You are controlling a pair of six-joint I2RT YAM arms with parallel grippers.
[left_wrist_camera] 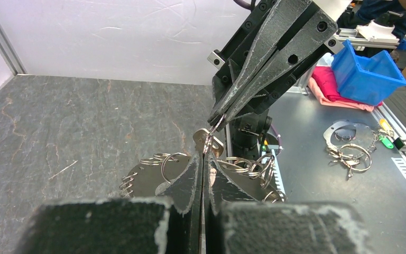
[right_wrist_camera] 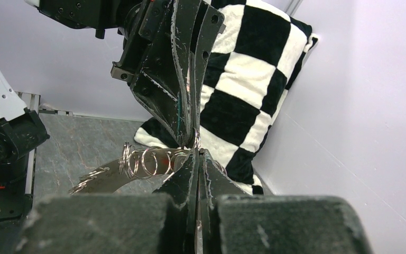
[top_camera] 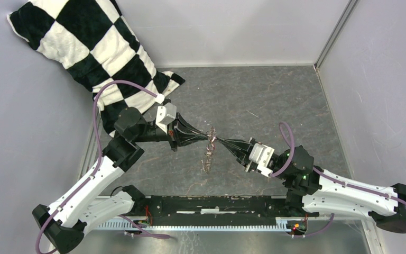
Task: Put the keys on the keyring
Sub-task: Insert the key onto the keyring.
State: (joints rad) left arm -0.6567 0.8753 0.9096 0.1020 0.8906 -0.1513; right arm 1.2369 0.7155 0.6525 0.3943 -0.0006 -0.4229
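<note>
Top external: L claw [top_camera: 207,136] & R claw [top_camera: 218,139] both pinched shut on keyring [top_camera: 208,159] hanging btwn tips.

the pillow [top_camera: 90,47] has big black and white squares. the surface [top_camera: 264,100] is dark grey with thin pale lines, like stone. the keyring [top_camera: 208,156] is shiny silver. the left pincer [top_camera: 210,136] and the right pincer [top_camera: 216,138] are black. the cables [top_camera: 96,121] are purple. a bin [left_wrist_camera: 367,74] is bright blue, a cloth [left_wrist_camera: 325,87] pink.
</note>
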